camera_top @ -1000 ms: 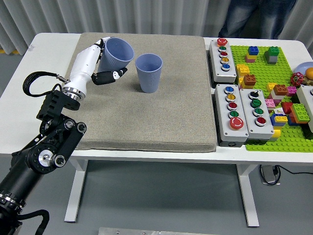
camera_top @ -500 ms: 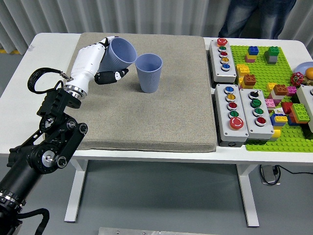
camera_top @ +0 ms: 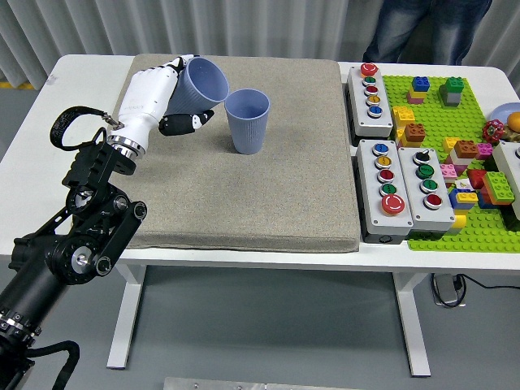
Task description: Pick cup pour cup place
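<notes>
Left hand [camera_top: 158, 93] gripping a blue cup [camera_top: 199, 84], tipping it mouth-first toward the second blue cup [camera_top: 247, 121] standing upright just right of it on the grey mat [camera_top: 244, 187]. So counting two cups, rims looking near each other, touching or not hard to call. Also counting four button boxes [camera_top: 405, 191] right of the mat, plus a green brick plate [camera_top: 463, 138] getting cut off at the edge. Can't make out anything inside either cup. Person's legs [camera_top: 426, 28] showing behind the table [camera_top: 73, 89].

No legible text, labels, brands or numbers on anything in view.
</notes>
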You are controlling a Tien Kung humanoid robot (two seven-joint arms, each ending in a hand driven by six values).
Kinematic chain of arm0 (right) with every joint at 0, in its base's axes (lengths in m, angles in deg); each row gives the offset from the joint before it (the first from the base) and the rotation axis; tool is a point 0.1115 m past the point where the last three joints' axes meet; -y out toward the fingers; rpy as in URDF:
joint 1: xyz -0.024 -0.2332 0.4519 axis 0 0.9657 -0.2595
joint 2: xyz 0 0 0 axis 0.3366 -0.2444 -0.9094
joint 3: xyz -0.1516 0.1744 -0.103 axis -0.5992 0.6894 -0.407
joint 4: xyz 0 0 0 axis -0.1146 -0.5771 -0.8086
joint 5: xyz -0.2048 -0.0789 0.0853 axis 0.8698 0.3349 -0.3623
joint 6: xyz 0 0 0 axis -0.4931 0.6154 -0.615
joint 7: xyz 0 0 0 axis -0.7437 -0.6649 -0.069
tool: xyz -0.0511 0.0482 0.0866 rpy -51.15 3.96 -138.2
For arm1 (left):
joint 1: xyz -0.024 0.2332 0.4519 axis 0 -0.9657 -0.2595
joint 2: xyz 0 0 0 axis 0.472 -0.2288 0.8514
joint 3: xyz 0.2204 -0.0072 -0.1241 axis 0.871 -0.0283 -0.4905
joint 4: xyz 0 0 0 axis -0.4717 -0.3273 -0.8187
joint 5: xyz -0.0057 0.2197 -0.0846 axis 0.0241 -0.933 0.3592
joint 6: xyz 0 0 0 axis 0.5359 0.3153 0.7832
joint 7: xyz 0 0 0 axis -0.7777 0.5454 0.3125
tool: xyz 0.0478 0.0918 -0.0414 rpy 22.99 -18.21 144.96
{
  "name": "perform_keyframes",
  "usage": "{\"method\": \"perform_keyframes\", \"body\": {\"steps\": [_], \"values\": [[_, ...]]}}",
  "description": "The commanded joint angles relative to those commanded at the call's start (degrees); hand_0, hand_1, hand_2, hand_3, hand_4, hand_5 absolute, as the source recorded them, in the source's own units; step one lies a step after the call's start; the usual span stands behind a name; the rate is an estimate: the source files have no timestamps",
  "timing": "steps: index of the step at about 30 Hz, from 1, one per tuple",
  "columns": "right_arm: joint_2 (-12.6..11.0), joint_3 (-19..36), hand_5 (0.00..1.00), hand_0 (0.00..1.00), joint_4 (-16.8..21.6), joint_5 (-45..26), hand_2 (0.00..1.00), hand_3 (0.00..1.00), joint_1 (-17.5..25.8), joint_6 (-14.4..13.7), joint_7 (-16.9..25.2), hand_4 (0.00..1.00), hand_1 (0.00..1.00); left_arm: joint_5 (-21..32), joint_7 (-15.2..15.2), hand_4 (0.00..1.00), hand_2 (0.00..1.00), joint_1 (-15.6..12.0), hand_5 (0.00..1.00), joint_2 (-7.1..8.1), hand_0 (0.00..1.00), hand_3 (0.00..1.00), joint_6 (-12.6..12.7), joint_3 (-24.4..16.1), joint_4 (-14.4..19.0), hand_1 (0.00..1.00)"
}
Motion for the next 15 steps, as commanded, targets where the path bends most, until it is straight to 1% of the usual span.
{"method": "perform_keyframes", "body": {"steps": [4, 9, 11, 15], "values": [[0.01, -0.05, 0.216, 0.677, 0.01, -0.13, 0.585, 0.574, 0.05, -0.04, 0.02, 0.002, 0.624, 0.00, 0.24, 0.742, 0.582, 0.31, 0.169, 0.47, 0.463, 0.511, 0.07, 0.63, -0.15, 0.488], [0.01, -0.11, 0.214, 0.677, 0.01, -0.21, 0.585, 0.575, 0.09, -0.09, 0.03, 0.002, 0.624, 0.00, 0.62, 0.741, 0.581, 0.87, 0.166, 1.55, 0.463, 0.511, 0.38, 2.45, -0.34, 0.487], [-0.01, -0.13, 0.214, 0.677, 0.02, -0.21, 0.585, 0.575, 0.15, -0.10, 0.05, 0.002, 0.624, 0.00, 0.88, 0.741, 0.581, 1.39, 0.166, 2.31, 0.463, 0.511, 0.57, 4.01, -0.63, 0.487], [-0.02, -0.18, 0.213, 0.677, 0.03, -0.27, 0.585, 0.575, 0.14, -0.13, 0.03, 0.002, 0.624, 0.00, 1.14, 0.741, 0.578, 1.98, 0.168, 2.81, 0.463, 0.509, 0.73, 5.26, -0.77, 0.487]]}}
